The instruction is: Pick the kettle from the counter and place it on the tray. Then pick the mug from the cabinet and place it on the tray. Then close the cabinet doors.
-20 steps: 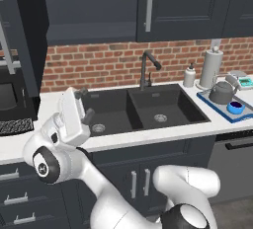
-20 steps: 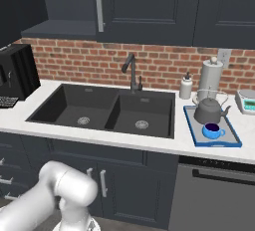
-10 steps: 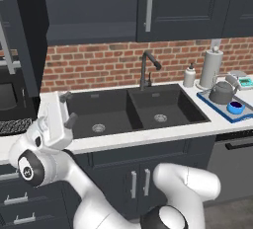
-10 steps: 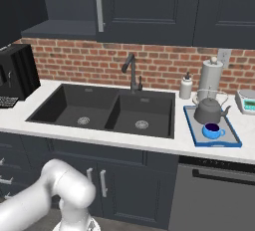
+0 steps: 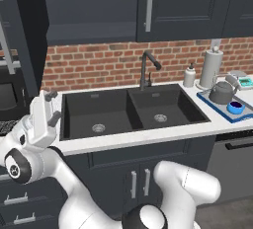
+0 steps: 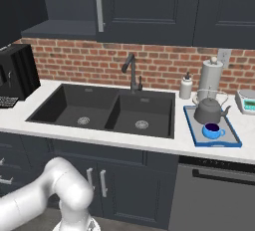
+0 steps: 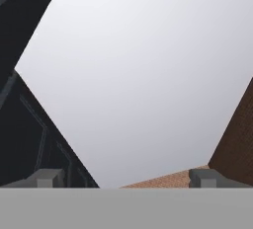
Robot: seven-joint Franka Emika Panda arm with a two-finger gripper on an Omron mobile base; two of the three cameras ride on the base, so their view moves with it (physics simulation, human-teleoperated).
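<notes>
The dark-grey kettle [image 6: 208, 110] [image 5: 221, 92] and the blue mug [image 6: 213, 131] [image 5: 235, 108] both stand on the blue-rimmed tray [image 6: 189, 125] [image 5: 211, 102], on the white counter [image 6: 149, 145] at the right. My gripper [image 5: 52, 106] [image 7: 126, 178] is open and empty, raised far left over the counter's front edge and away from the tray. The wall cabinet [image 5: 89, 6] above the sink shows its dark inside. Its left door [image 5: 22, 35] swings out open. The right door [image 5: 173, 6] is shut, with a silver bar handle [image 5: 149, 3] [image 6: 98, 3].
A black double sink [image 6: 104, 110] with a faucet [image 6: 132, 70] fills the middle of the counter. A soap bottle [image 6: 186, 86], a paper-towel roll [image 6: 210, 78] and a small white scale [image 6: 246, 100] stand behind the tray. A black appliance [image 6: 17, 70] sits at the left.
The arm has swung the gripper further left, toward the open door side. The jaws stayed open; kettle, mug and tray have not moved.
</notes>
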